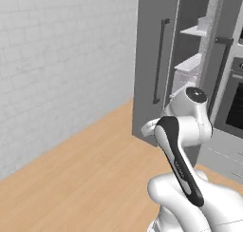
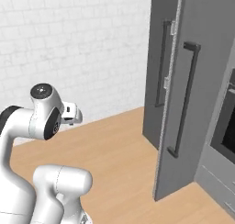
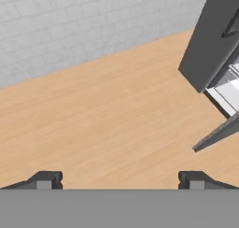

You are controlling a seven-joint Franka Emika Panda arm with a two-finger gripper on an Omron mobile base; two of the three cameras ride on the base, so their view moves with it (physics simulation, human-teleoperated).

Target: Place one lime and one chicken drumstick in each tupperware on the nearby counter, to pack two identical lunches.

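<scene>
gripper (image 3: 120, 180): jaws wide, nothing held, over bare wood floor (image 3: 102, 110) | fridge (image 3: 219, 77): right door open, white shelves at 2 o'clock in hand view | lime, chicken drumstick: cannot tell where, probably on those shelves | next: swing toward 2 o'clock

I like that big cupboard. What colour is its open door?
Dark grey, with a long dark bar handle. The door shows best in the right base view.

One open grey door, one shut grey door, two dark bar handles (image 2: 186, 99), two white shelves (image 1: 192, 62)
</scene>
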